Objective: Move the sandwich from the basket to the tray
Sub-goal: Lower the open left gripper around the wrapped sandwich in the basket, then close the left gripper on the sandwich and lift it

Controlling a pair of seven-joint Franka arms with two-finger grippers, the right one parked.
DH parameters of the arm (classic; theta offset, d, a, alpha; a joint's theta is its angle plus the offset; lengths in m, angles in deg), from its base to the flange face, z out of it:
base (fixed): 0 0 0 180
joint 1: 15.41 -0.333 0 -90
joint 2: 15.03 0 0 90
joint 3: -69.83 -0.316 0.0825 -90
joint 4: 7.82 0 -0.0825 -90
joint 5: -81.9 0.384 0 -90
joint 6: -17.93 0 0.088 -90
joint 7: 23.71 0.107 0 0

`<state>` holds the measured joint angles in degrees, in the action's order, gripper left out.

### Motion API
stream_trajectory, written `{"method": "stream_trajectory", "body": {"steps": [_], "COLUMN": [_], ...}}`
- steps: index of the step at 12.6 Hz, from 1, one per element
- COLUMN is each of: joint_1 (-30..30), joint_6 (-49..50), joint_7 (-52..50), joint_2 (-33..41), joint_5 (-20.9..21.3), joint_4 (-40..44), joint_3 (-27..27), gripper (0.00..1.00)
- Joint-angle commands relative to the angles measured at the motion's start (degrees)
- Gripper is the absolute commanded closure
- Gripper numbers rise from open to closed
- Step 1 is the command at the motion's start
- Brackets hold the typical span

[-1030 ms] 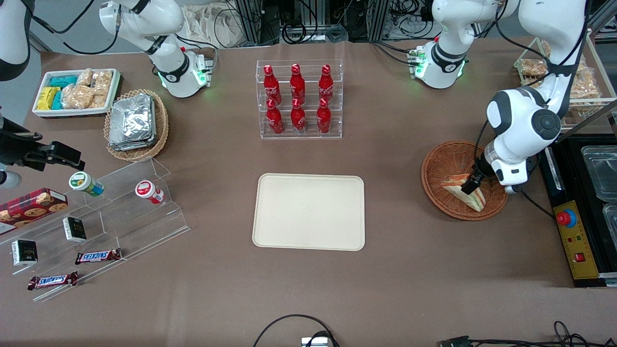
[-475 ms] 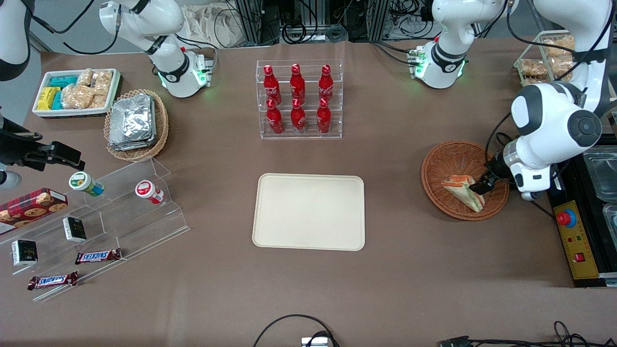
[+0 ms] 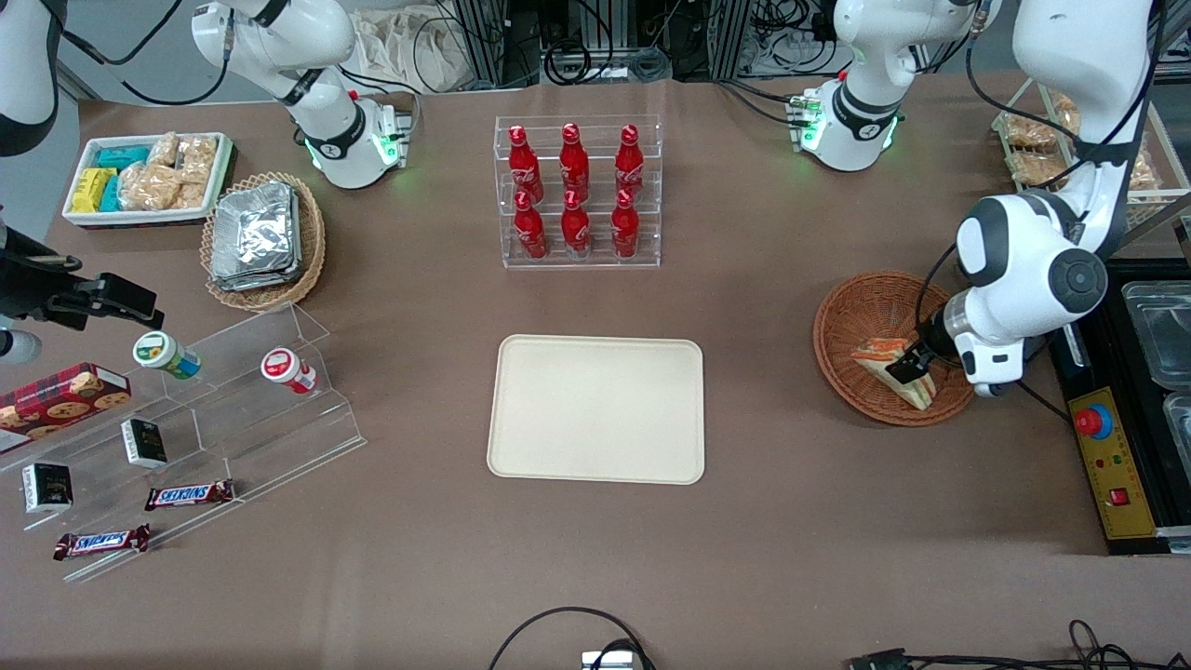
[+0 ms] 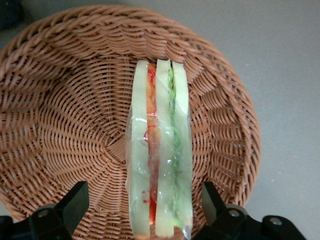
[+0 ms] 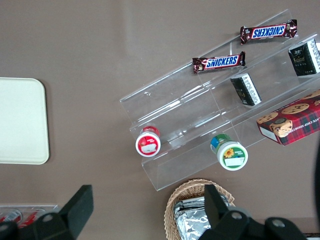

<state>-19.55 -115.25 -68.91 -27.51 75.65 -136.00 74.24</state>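
The sandwich (image 3: pixel 891 365), a wrapped wedge of pale bread with orange-red and green layers, stands on its edge in the round reddish-brown basket (image 3: pixel 865 307) toward the working arm's end of the table. My gripper (image 3: pixel 910 367) hangs low over the sandwich's wide end and is open. In the left wrist view the sandwich (image 4: pixel 160 150) sits between the two black fingers (image 4: pixel 75 202), with a gap on each side, and basket weave (image 4: pixel 60 100) shows all round it. The cream tray (image 3: pixel 595 409) lies flat mid-table with nothing on it.
A clear rack of red bottles (image 3: pixel 577 195) stands farther from the camera than the tray. A yellow emergency-stop box (image 3: pixel 1112 456) lies beside the basket at the table's end. A tan basket of foil packets (image 3: pixel 263 242), a white snack bin (image 3: pixel 149 177) and a clear stepped shelf (image 3: pixel 186 419) sit toward the parked arm's end.
The gripper has shifted only slightly, staying over the sandwich's wide end. The sandwich has stayed in the basket.
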Motion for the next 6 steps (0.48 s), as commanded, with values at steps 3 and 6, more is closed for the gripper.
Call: {"method": "stream_trajectory", "body": {"steps": [3, 6], "joint_1": [-0.51, -0.42], "joint_6": [-1.29, 0.29], "joint_7": [0.90, 0.82], "joint_2": [-2.10, -3.43], "joint_5": [-0.34, -0.42], "joint_4": [-0.23, 0.03], "joint_3": [0.34, 0.25], "gripper": [0.00, 0.33]}}
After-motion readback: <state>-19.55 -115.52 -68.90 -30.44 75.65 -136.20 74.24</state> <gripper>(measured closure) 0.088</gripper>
